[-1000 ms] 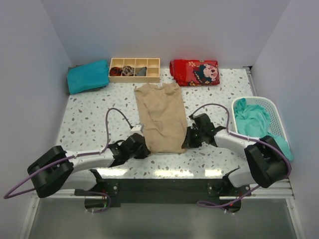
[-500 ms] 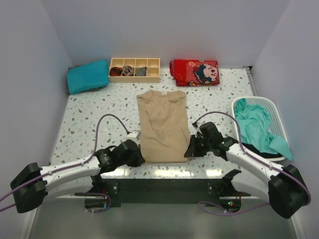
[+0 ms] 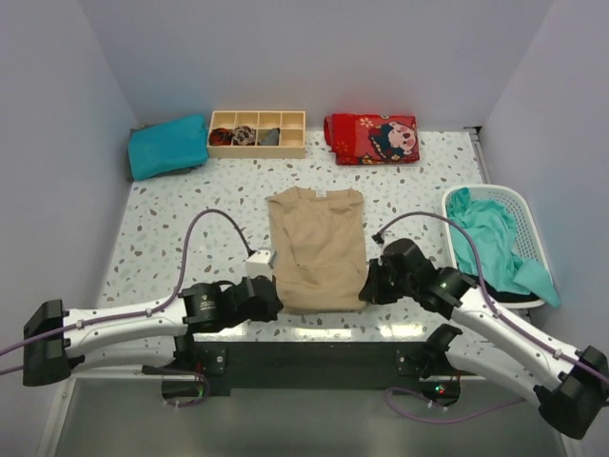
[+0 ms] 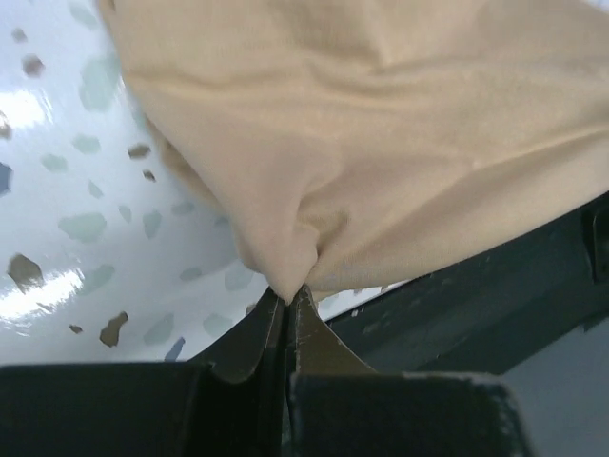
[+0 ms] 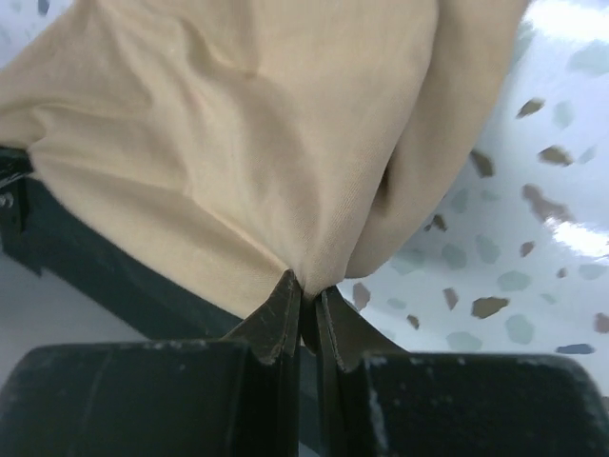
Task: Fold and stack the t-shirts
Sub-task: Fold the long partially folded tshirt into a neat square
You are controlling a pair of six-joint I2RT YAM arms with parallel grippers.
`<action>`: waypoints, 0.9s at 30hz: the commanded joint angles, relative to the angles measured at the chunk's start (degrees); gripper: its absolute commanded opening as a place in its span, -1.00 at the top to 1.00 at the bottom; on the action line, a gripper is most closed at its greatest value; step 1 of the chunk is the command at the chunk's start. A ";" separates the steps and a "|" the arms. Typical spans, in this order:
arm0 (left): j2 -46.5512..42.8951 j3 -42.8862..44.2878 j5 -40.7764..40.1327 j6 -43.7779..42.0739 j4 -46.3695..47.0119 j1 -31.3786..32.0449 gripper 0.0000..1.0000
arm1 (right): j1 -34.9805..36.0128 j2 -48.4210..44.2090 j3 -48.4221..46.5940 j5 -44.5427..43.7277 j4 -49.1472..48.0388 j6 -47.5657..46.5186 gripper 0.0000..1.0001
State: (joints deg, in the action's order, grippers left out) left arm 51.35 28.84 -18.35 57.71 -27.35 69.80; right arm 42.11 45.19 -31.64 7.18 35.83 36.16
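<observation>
The tan-beige t-shirt (image 3: 317, 243) lies lengthwise in the middle of the table, its near end just short of the front edge. My left gripper (image 3: 269, 296) is shut on its near left corner; the cloth (image 4: 381, 143) bunches at the fingertips. My right gripper (image 3: 366, 288) is shut on the near right corner (image 5: 266, 143). A folded teal t-shirt (image 3: 167, 145) lies at the back left. Another teal t-shirt (image 3: 490, 238) is crumpled in the white basket (image 3: 523, 205) at the right.
A wooden divided box (image 3: 257, 132) holding small items and a folded red patterned cloth (image 3: 372, 138) stand along the back wall. The dark front rail (image 3: 314, 357) runs just below the shirt's near end. Walls close the left, back and right sides.
Both grippers have pulled the tan shirt toward the front edge. The shirt slid nearer and spread wider; its near end now stops just short of the table's edge.
</observation>
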 commanded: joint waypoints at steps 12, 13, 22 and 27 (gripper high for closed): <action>15.79 18.97 -18.92 -20.34 8.27 -15.11 0.95 | -3.78 26.34 -25.31 -22.65 -9.54 -17.17 0.82; 16.40 19.15 -18.66 -21.40 10.20 -16.18 0.93 | -4.22 27.92 -26.19 -22.74 -10.08 -17.79 0.82; 31.07 26.87 -10.76 -30.11 21.37 -26.73 0.93 | -9.93 42.85 -37.70 -20.45 -13.77 -22.19 0.84; 39.24 31.44 -8.81 -32.22 24.18 -30.24 0.95 | -13.27 49.81 -43.24 -17.74 -14.92 -22.71 0.83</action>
State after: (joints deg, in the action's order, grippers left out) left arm 86.72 55.51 -29.06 29.91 -9.61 42.11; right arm 31.05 91.39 -69.69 -11.92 24.29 15.53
